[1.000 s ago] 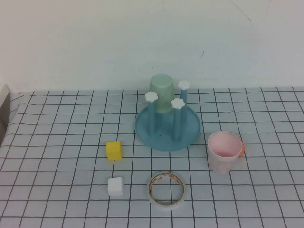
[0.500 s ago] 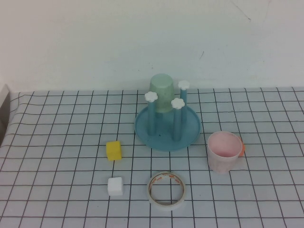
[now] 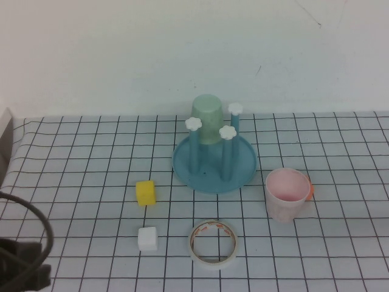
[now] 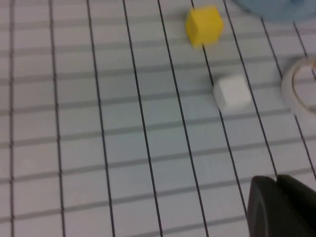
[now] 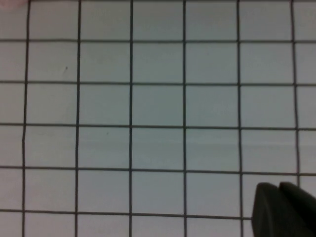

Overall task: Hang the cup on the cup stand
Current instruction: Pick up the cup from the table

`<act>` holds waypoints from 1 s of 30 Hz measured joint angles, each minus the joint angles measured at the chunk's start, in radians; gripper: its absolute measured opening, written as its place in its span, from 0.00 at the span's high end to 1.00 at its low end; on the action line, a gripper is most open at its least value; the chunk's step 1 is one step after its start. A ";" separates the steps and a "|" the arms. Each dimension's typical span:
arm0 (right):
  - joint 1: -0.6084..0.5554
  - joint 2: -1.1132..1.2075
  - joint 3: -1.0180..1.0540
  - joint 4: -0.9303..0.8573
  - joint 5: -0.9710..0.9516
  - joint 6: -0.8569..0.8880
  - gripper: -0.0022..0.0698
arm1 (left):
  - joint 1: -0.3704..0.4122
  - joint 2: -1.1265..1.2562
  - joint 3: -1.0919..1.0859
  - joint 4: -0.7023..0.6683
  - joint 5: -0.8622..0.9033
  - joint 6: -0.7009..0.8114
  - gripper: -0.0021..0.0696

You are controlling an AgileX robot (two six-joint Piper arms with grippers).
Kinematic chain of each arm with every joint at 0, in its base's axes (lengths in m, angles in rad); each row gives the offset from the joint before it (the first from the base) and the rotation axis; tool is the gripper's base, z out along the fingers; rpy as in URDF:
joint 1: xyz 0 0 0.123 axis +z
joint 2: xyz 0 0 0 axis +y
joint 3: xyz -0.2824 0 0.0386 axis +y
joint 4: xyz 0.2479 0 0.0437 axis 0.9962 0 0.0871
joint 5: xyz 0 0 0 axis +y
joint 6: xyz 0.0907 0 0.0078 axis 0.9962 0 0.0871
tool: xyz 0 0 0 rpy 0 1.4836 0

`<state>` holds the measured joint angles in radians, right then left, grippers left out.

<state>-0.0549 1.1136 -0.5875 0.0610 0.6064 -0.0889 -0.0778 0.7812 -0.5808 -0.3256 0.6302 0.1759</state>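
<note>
The pale pink cup (image 3: 287,193) stands upright, mouth up, on the checked cloth to the right of the cup stand (image 3: 214,163). The stand's blue base holds upright pegs with white flower caps. A pale green cup (image 3: 207,118) hangs upside down on a rear peg. My left arm (image 3: 23,264) shows at the near left corner, far from the cup. My left gripper (image 4: 276,183) is shut and empty above bare cloth. My right gripper (image 5: 279,188) is shut and empty over bare cloth, and is out of the high view.
A yellow cube (image 3: 145,192), a white cube (image 3: 148,238) and a tape roll (image 3: 212,243) lie in front of the stand. The left wrist view shows both cubes (image 4: 204,24) (image 4: 232,92). A small orange thing (image 3: 310,190) sits behind the pink cup.
My left arm has come into the high view at the near left corner. The cups, the stand and the other objects have not moved.
</note>
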 joint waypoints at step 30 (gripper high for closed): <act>0.368 0.579 -0.665 0.104 -0.002 -0.200 0.77 | 0.000 0.168 0.000 -0.093 0.040 0.020 0.97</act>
<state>0.3135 1.6925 -1.2525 0.1647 0.6042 -0.2885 -0.0778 0.9494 -0.5808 -0.4185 0.6701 0.1959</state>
